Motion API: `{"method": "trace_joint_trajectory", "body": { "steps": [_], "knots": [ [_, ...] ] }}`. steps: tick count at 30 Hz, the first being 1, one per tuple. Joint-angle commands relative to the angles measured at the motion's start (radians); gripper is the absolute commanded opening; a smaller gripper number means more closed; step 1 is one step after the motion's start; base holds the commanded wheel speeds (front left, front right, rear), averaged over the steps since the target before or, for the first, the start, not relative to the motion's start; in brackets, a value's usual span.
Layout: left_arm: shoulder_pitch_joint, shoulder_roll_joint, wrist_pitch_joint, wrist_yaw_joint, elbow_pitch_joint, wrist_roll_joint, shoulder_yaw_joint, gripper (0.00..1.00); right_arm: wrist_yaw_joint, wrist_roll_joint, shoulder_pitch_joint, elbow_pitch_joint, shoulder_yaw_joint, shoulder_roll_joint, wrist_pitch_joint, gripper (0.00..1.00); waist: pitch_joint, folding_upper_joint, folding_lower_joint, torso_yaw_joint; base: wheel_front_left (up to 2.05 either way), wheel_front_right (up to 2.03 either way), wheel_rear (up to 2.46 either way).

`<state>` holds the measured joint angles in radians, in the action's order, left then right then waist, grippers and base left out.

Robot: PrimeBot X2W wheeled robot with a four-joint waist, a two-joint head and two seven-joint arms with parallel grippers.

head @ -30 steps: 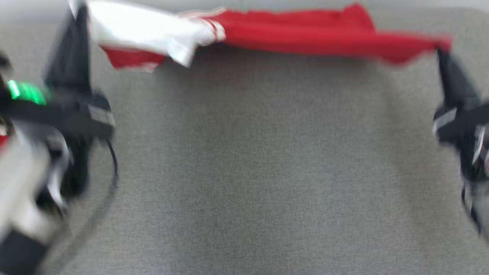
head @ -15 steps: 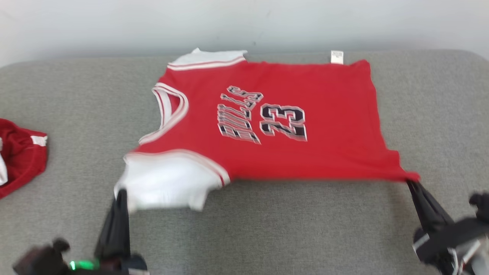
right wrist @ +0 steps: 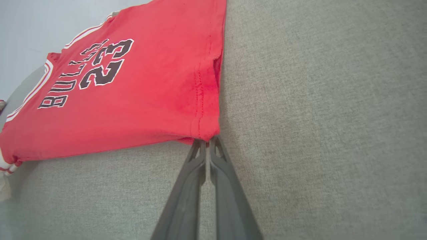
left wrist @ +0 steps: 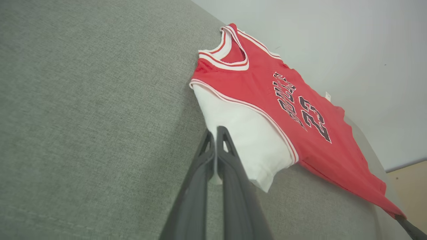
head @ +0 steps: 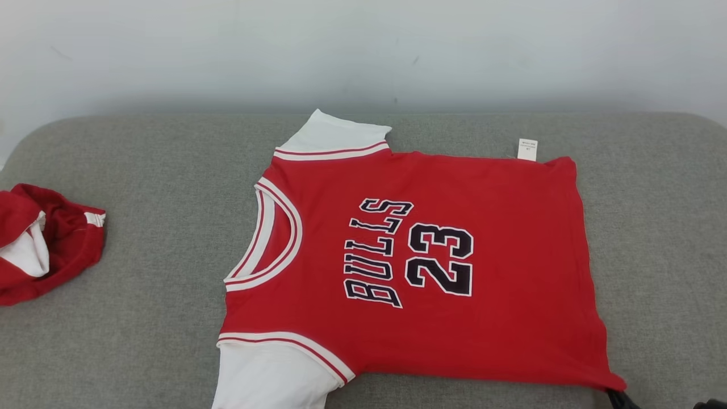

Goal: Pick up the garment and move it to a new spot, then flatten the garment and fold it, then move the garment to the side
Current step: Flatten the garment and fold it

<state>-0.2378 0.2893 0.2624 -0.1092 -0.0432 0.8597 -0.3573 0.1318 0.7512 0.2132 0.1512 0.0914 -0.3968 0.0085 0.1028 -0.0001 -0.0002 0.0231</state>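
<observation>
The garment (head: 431, 255) is a red jersey with white sleeves and black lettering, spread flat and face up on the grey cushion (head: 142, 341). In the left wrist view my left gripper (left wrist: 215, 131) is shut on the near edge of the white sleeve (left wrist: 247, 140), with a sliver of white cloth pinched between its fingers. In the right wrist view my right gripper (right wrist: 208, 141) is shut on the near red hem corner of the garment (right wrist: 133, 93). Its dark fingertip (head: 622, 399) shows at the bottom right of the head view, at that same corner.
A second red and white cloth (head: 45, 241) lies bunched at the cushion's left end. A pale wall (head: 363, 51) runs close behind the cushion. Bare grey cushion lies left, right and in front of the jersey. Tan floor (left wrist: 410, 180) shows past the cushion's right end.
The head camera has moved, so the whole picture has shifted. The garment, stretched between the grippers a second ago, now lies flat on the cushion. Both grippers stay shut on its near corners.
</observation>
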Motion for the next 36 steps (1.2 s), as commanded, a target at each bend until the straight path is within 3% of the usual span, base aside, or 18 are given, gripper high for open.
{"method": "trace_joint_trajectory", "body": {
  "steps": [1,8,14,22,25,36],
  "knots": [
    [-0.007,0.003,0.003,0.001,0.005,-0.015,0.0,0.0,-0.003,-0.013,0.015,-0.005,-0.007,0.009,0.0,0.0,0.0,0.0001,0.0002,-0.001,0.0,0.0,0.0],
    [-0.005,-0.01,0.003,0.008,0.031,-0.044,0.022,0.0,-0.003,-0.067,0.036,-0.026,-0.017,0.042,0.036,0.0,0.003,0.0001,0.0002,-0.015,0.0,0.0,0.0],
    [0.041,-0.013,0.003,0.042,0.022,-0.075,0.061,0.0,-0.003,-0.075,0.001,-0.061,-0.031,0.057,0.045,0.0,0.014,0.0001,0.0002,-0.02,0.0,0.0,0.0],
    [0.196,0.047,-0.028,0.078,0.009,-0.122,0.085,0.0,-0.003,-0.02,-0.101,-0.106,-0.045,0.071,0.087,0.0,0.025,0.0001,0.0002,-0.052,0.0,0.0,0.0],
    [0.328,0.078,-0.097,0.1,0.022,-0.148,0.061,0.0,-0.003,-0.02,-0.178,-0.095,-0.034,0.064,0.123,0.0,0.032,0.0001,0.0002,-0.067,0.0,0.0,0.0],
    [0.669,0.076,-0.193,0.19,0.328,-0.144,0.018,0.0,-0.003,-0.051,-0.423,0.099,-0.003,0.079,0.179,0.0,0.105,0.0001,0.0002,-0.102,0.0,0.0,0.0]
  ]
}}
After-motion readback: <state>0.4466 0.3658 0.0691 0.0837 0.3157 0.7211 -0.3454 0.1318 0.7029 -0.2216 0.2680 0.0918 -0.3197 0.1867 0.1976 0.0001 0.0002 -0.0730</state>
